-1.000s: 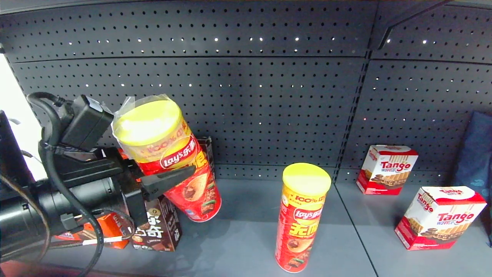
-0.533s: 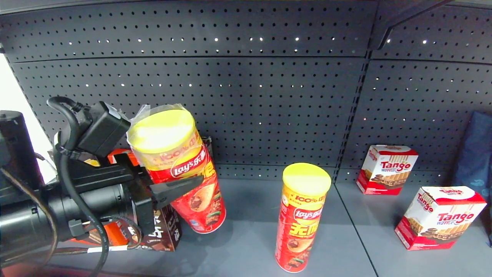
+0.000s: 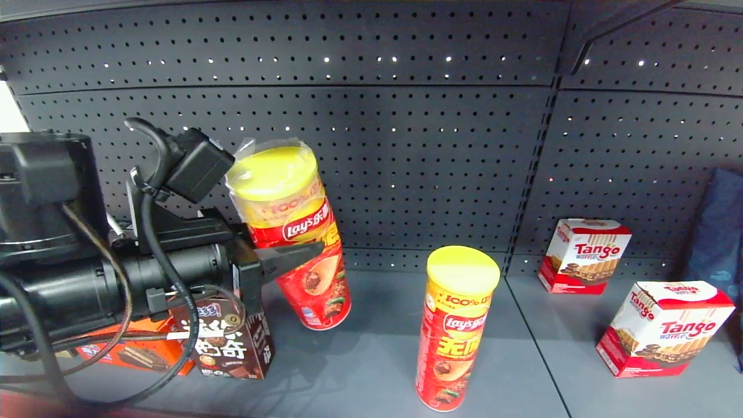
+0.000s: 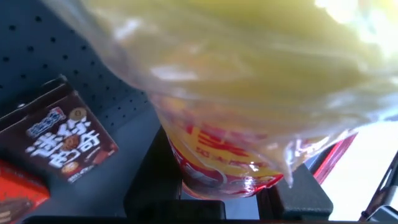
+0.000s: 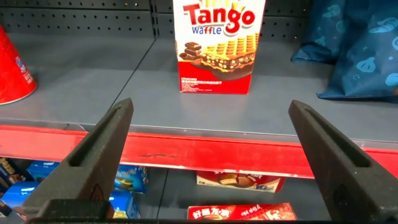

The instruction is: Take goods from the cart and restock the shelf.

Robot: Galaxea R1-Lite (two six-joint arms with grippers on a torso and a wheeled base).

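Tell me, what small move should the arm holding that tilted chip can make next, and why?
Probably straighten the yellow-lidded red chip can and lower it onto the grey metal shelf. The left pincer grips it tilted, base low near the board, with bare room between the dark brown snack box and the standing red chip can.

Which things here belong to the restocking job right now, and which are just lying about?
Job in hand:
held can
left gripper
shelf

Lying about:
standing can
wafer boxes
brown box
orange box
blue bags
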